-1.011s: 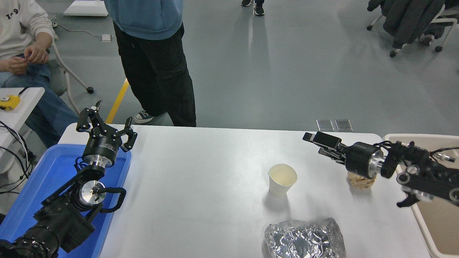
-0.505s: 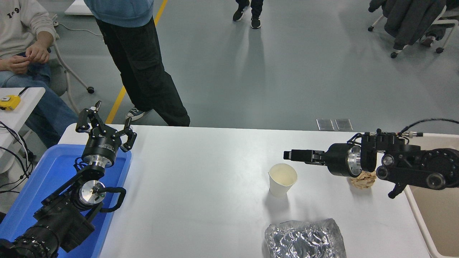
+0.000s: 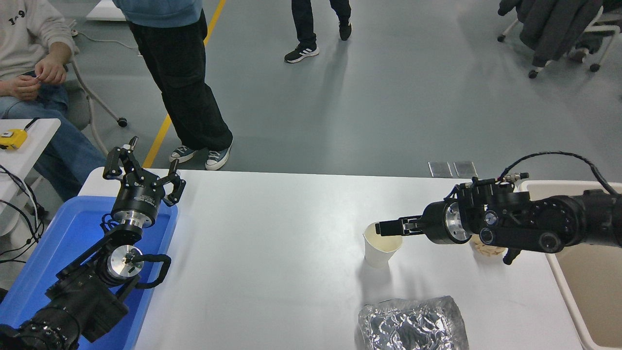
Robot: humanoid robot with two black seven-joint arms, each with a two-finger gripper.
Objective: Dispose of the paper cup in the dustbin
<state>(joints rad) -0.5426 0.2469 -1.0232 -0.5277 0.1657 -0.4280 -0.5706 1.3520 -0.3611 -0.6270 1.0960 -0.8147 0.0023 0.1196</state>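
Note:
The paper cup [image 3: 382,249] stands upright on the white table [image 3: 272,253], right of centre, its cream inside showing. My right gripper [image 3: 384,228] comes in from the right and points steeply down to the left. Its fingertips reach over the cup's right rim and mouth, and it looks open, seen side-on, with nothing held. The beige dustbin [image 3: 597,291] stands off the table's right end, partly behind the right arm. My left gripper [image 3: 144,167] is open and parked above the blue tray at the lower left.
A crinkled silver foil sheet [image 3: 413,323] lies in front of the cup. A crumpled tan paper ball [image 3: 488,249] sits mostly hidden under the right wrist. A blue tray [image 3: 53,243] lies at the left. One person stands and one sits beyond the far left corner.
My right gripper has swung left and down from above the paper ball to the cup's rim. The standing person has stepped left; another walks in the background. The cup has not moved.

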